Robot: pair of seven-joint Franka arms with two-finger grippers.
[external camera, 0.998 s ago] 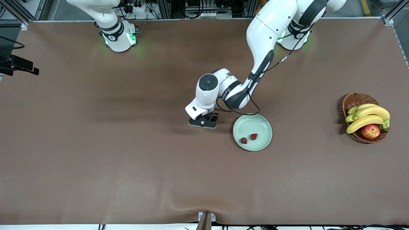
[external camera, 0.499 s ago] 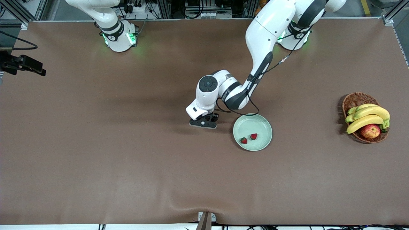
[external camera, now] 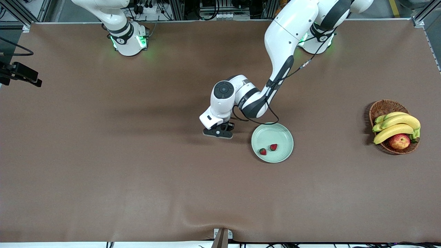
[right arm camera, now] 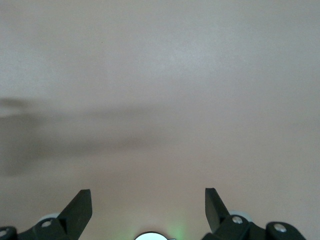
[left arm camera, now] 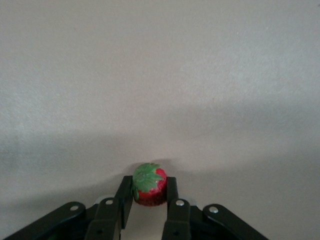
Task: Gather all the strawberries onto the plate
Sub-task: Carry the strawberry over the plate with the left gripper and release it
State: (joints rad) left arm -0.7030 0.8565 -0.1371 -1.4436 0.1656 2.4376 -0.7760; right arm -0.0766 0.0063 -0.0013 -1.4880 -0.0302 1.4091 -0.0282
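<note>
Two strawberries (external camera: 268,149) on plate (external camera: 284,134) | basket (external camera: 382,107) well apart

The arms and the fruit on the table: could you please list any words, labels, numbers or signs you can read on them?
None is readable.
Small dark marks on both arm bases: too small to read.
Strawberries, plate, basket, bananas, apple: no text.

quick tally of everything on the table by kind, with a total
strawberries: 3, two on the plate, one in the left gripper
plate: 1
basket: 1
bananas: 1 bunch
apple: 1
total: 7
</note>
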